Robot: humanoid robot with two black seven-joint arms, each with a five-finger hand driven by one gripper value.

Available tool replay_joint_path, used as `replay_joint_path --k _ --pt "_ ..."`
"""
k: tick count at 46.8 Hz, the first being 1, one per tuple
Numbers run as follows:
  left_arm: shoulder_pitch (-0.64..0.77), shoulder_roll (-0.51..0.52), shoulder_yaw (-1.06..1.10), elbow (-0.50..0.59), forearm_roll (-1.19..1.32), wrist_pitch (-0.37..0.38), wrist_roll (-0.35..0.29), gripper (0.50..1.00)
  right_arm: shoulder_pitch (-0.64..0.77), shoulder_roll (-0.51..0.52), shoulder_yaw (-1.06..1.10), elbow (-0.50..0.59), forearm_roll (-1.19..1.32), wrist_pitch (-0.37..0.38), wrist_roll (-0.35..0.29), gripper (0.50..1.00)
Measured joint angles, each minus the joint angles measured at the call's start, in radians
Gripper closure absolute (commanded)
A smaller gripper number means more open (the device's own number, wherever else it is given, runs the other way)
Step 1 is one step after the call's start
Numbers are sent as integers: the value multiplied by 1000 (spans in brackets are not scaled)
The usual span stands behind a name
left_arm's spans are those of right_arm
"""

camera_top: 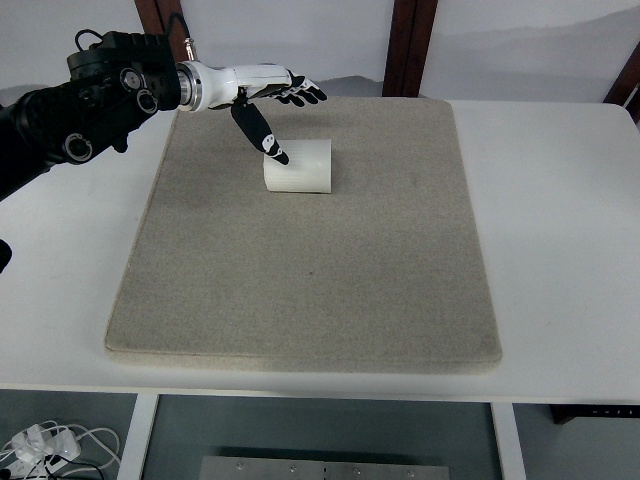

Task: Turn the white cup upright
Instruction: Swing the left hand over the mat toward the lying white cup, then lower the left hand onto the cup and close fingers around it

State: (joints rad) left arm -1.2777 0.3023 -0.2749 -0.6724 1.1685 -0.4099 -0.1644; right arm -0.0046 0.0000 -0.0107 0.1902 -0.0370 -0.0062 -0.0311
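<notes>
A white cup [300,167] rests on the grey mat [310,260] toward its far left part; I cannot tell whether it lies on its side or stands. My left hand [278,105] reaches in from the upper left and hovers just behind and left of the cup. Its fingers [300,93] are spread and the thumb [262,133] points down toward the cup's left end, holding nothing. Whether the thumb tip touches the cup I cannot tell.
The mat lies on a white table [560,250]. Dark wooden posts [407,45] stand behind the table's far edge. Cables [45,445] lie on the floor at the lower left.
</notes>
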Motion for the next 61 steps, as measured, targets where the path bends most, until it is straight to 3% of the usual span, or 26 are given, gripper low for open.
replay_joint_path --k 33,61 --pt "24 -89 1 38 64 42 58 551 0 0 1 0 0 0 0 548" --pt "37 -132 66 73 65 106 62 557 0 0 0 0 0 0 0 548"
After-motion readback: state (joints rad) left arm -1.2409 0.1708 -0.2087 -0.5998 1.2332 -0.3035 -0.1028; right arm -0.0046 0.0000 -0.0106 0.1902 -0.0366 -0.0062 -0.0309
